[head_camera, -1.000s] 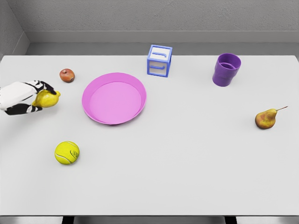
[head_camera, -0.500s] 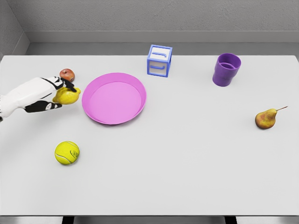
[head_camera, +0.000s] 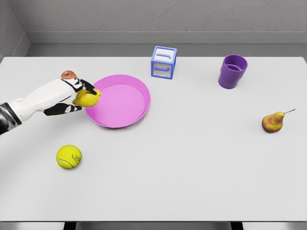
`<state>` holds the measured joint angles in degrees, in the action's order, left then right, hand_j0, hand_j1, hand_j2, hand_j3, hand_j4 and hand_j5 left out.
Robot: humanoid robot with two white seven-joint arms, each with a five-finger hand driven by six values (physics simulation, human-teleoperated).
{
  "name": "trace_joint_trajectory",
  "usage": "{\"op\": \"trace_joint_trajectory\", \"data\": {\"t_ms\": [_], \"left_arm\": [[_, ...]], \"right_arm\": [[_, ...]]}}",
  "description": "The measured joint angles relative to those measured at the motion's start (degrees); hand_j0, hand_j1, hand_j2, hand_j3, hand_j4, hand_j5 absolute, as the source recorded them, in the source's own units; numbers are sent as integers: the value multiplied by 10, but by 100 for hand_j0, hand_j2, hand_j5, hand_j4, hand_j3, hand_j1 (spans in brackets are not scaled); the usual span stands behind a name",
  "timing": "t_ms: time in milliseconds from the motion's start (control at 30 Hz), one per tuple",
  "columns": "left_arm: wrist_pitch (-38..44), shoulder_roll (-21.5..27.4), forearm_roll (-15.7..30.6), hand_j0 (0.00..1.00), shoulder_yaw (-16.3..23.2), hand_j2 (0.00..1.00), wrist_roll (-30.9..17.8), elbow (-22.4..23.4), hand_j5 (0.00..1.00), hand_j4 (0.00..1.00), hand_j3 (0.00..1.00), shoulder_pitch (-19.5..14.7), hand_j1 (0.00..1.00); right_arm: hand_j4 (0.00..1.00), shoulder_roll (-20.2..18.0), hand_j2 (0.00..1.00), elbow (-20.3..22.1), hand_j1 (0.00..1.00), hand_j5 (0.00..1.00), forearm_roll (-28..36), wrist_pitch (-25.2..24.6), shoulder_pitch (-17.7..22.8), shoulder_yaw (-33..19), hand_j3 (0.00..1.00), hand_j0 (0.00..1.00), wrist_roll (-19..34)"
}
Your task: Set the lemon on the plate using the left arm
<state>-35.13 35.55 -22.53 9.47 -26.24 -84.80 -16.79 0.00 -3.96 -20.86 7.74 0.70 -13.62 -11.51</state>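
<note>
My left hand (head_camera: 81,95) comes in from the left edge and is shut on the yellow lemon (head_camera: 87,98). The lemon hangs just over the left rim of the pink plate (head_camera: 125,115), which lies left of the table's middle. The plate holds nothing inside it. The right arm does not show in the head view.
A small red apple (head_camera: 68,74) peeks out behind my left wrist. A tennis ball (head_camera: 68,156) lies at the front left. A blue-and-white cube (head_camera: 164,62) and a purple cup (head_camera: 233,71) stand at the back. A pear (head_camera: 274,121) rests at the far right.
My left hand has carried the lemon to the right, from the table's left edge to the plate's left rim. The arm now covers the lower part of the apple.
</note>
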Motion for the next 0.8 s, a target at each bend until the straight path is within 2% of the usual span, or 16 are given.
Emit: {"op": "trace_joint_trajectory", "data": {"t_ms": [233, 267, 300, 600, 667, 800], "left_arm": [[0, -32, -21, 57, 15, 57, -1, 5, 57, 57, 57, -25, 57], [0, -37, -25, 65, 18, 65, -1, 6, 65, 65, 65, -25, 65], [0, -42, -27, 100, 20, 100, 1, 6, 100, 100, 100, -26, 100], [0, -53, -28, 100, 20, 100, 2, 6, 100, 100, 100, -39, 100], [0, -41, -26, 100, 16, 100, 2, 6, 100, 100, 100, -42, 100], [0, 7, -25, 100, -16, 100, 2, 14, 100, 100, 100, -25, 100]], "right_arm": [[100, 0, 100, 0, 100, 100, 0, 0, 0, 0, 100, 100, 0], [100, 0, 100, 0, 100, 100, 0, 0, 0, 0, 100, 100, 0], [100, 0, 100, 0, 100, 100, 0, 0, 0, 0, 100, 100, 0], [100, 0, 100, 0, 100, 100, 0, 0, 0, 0, 100, 100, 0], [100, 0, 100, 0, 100, 100, 0, 0, 0, 0, 100, 100, 0], [100, 0, 100, 0, 100, 100, 0, 0, 0, 0, 100, 100, 0]]}}
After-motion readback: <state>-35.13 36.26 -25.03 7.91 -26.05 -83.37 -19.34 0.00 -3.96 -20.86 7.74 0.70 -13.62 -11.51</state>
